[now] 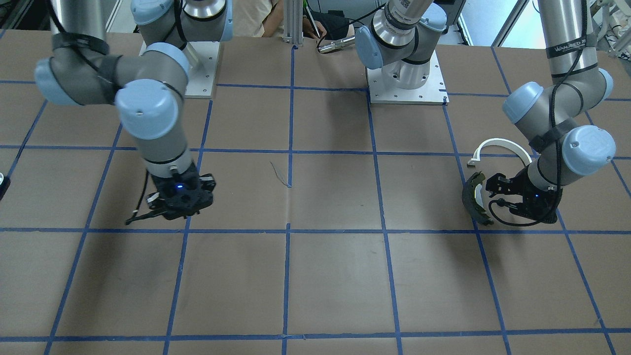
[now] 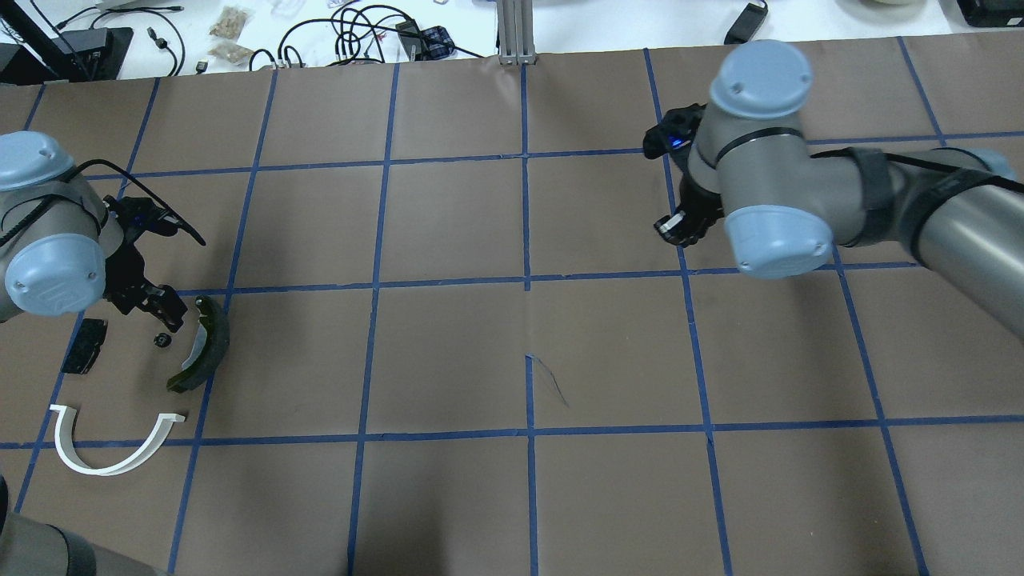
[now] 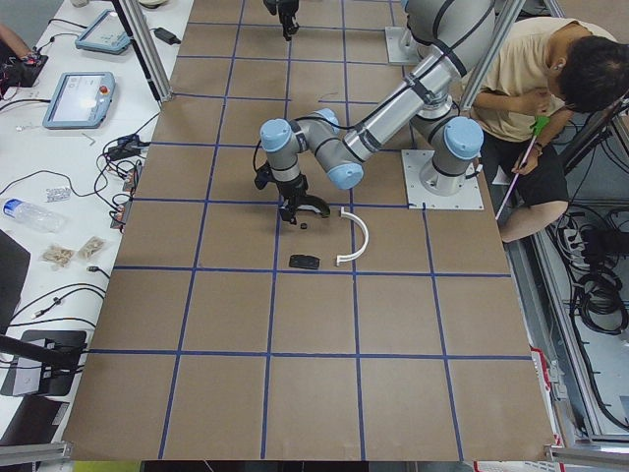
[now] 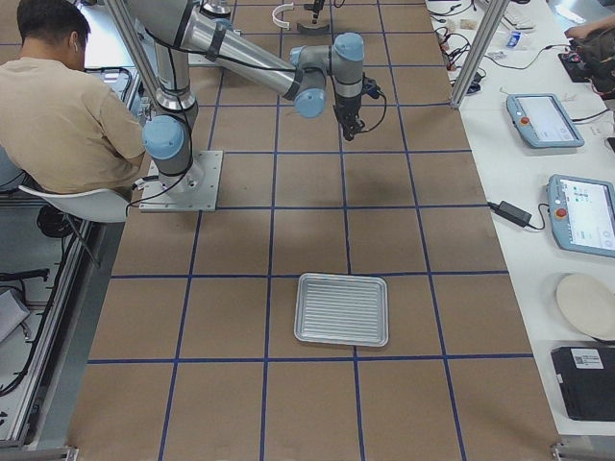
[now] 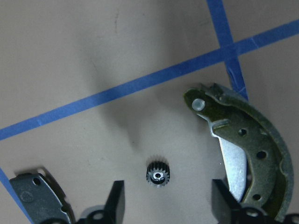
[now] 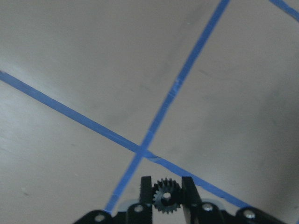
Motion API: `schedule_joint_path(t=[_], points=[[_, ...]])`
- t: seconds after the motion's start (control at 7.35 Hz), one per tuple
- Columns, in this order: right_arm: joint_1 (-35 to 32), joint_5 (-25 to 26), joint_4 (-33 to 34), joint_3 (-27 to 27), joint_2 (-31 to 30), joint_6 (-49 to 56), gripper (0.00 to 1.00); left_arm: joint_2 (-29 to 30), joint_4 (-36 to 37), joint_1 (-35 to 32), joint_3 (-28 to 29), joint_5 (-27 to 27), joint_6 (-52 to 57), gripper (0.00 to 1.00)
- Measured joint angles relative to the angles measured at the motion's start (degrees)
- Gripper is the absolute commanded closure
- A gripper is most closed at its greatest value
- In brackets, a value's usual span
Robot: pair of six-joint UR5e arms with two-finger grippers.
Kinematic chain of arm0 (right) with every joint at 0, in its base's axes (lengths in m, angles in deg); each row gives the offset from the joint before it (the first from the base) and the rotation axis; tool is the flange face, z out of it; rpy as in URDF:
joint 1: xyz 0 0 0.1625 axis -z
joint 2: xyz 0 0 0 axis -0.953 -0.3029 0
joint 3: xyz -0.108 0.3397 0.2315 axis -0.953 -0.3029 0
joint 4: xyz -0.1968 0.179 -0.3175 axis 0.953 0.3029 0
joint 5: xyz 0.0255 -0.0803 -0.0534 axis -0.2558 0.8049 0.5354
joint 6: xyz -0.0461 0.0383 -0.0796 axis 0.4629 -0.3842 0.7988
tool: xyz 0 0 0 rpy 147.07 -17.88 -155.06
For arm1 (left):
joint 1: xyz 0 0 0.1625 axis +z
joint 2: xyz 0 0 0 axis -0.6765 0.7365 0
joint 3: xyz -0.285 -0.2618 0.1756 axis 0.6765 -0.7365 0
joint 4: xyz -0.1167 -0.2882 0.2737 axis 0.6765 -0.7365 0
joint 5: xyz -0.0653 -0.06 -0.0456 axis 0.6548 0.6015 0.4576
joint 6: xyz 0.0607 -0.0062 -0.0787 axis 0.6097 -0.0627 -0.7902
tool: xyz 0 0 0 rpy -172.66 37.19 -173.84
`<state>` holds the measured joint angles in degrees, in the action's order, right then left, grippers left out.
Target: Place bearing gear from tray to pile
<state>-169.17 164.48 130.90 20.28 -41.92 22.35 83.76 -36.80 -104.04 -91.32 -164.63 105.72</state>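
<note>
**Held gear** (image 6: pixel 167 197): small, black, toothed, with a central bore. It is clamped between the two fingers of the right gripper (image 6: pixel 167 184) above the taped table, well away from the pile.

**Loose gear** (image 5: pixel 158 176): same type. It lies flat on the table within the pile, between the pad and the brake shoe and touching neither.

**Pile:** a dark curved brake shoe (image 5: pixel 252 140) with an olive rim, a small black rectangular pad (image 2: pixel 84 346), and a white half-ring bracket (image 2: pixel 64 428), all lying apart.

**Tray** (image 4: pixel 342 309): ribbed, silver, rectangular, at the table's far end from the pile.
</note>
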Motion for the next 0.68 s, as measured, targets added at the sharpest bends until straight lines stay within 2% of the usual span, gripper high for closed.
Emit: schedule_joint_path(t=[0.14, 0.41, 0.54, 0.68], points=[[-5.1, 0.0, 0.5, -0.5, 1.8, -8.8, 0.99, -0.1, 0.0, -0.2, 0.1, 0.2, -0.2, 0.03], [-13.9, -0.1, 1.4, -3.3, 6.7, -24.4, 0.98, -1.5, -0.6, -1.5, 0.1, 3.3, -1.3, 0.02], [-17.7, -0.1, 1.7, -4.9, 9.3, -31.0, 0.86, -2.1, -1.1, -2.9, 0.1, 5.0, -3.5, 0.01], [-20.5, -0.3, 1.8, -6.4, 11.4, -35.7, 0.21, -2.5, -1.7, -5.2, 0.1, 5.7, -7.4, 0.01]])
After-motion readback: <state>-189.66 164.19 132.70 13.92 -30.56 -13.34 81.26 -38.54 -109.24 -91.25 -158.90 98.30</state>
